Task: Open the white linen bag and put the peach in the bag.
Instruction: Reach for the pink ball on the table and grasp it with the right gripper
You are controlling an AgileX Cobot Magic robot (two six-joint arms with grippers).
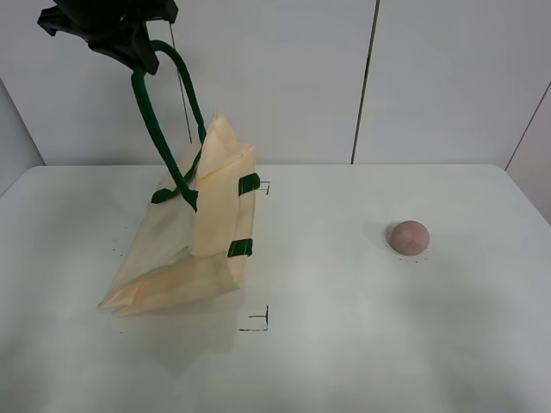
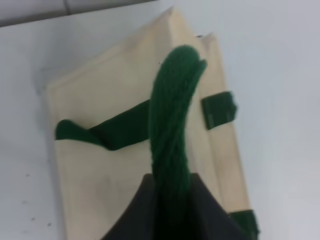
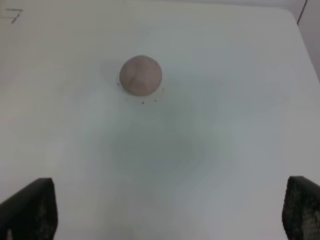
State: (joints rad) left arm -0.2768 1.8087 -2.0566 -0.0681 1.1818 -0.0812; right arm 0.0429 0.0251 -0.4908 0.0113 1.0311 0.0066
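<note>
- While clamped on a dark green strap handle [image 2: 170,150], the left gripper [image 1: 145,58] holds up the one cream cloth tote bag [image 1: 185,249].
- The right gripper [image 3: 170,210], fingers wide apart, hangs near the one round pink-brown peach [image 1: 408,237], which lies well apart from the bag.
- Beyond: white table [image 1: 344,361], pale panelled wall [image 1: 275,77]; two green tabs [image 1: 249,183].

bright, diffuse light. a soft shadow lies beside the bag [image 1: 176,254] on the surface [image 1: 387,344]. wrist views are slightly blurred.

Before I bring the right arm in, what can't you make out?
White linen bag mouth: folded cloth hides it in both views.
Left gripper fingertips: dark in high view, behind the handle in wrist view.
Right gripper: outside high view; wrist view's edge crops its fingers.
</note>
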